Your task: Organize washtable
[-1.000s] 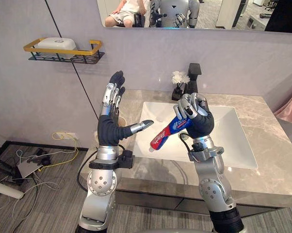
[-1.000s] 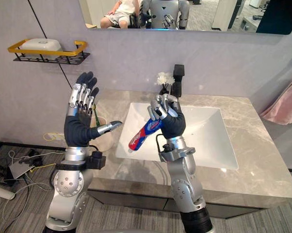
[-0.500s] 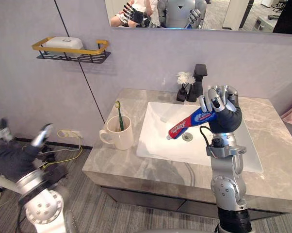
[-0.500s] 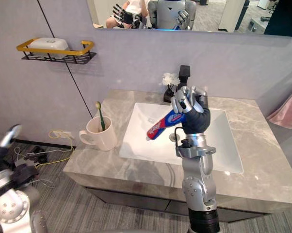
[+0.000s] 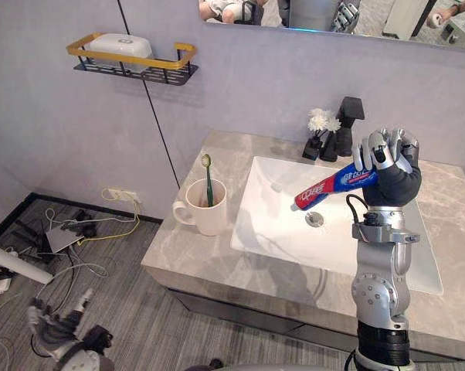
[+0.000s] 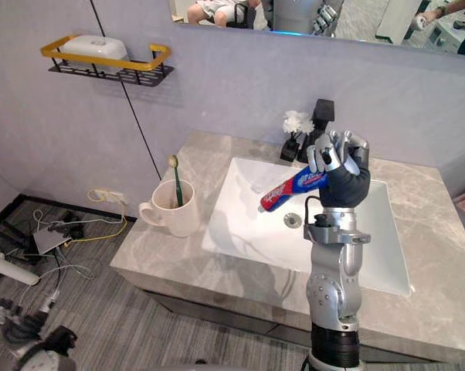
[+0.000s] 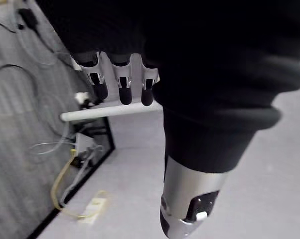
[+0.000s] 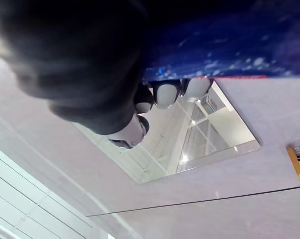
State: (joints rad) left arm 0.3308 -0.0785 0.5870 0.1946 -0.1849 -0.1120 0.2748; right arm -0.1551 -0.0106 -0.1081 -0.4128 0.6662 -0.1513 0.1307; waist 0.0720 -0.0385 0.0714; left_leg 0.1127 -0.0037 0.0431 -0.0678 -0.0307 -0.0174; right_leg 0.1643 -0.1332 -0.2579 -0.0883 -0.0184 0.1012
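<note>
Toothpaste tube (image 5: 333, 185) is off the table, held up in the air over the sink basin (image 5: 275, 228). Right robot hand (image 5: 391, 166) has its fingers curled round the tube's upper end, palm roughly upright. The free end slants down toward the robot's left and sits above the drain (image 5: 315, 219), clear of the basin floor.

My read on why it's gripped at one end: that leaves most of the tube free, so the low end can go in first wherever it gets dropped.

Left robot hand (image 5: 59, 328) is low by the floor, well away from the table. In its wrist view the fingers (image 7: 120, 84) look straight and hold nothing, so it's idle.

Layout:
- Mug (image 5: 205, 212) stands on the table (image 5: 186, 259) just left of the basin, with a toothbrush (image 5: 208, 174) upright in it.
- Faucet (image 5: 347, 124) and a small flower (image 5: 320, 122) are at the back edge.
- Wall shelf (image 5: 132, 66) carries a white box (image 5: 120, 46).

Likely target is the mug, since the toothbrush already lives there. It's well apart from the tube, so the next move is a carry across the basin.

Risks: clipping the toothbrush or tipping the mug on insertion.
</note>
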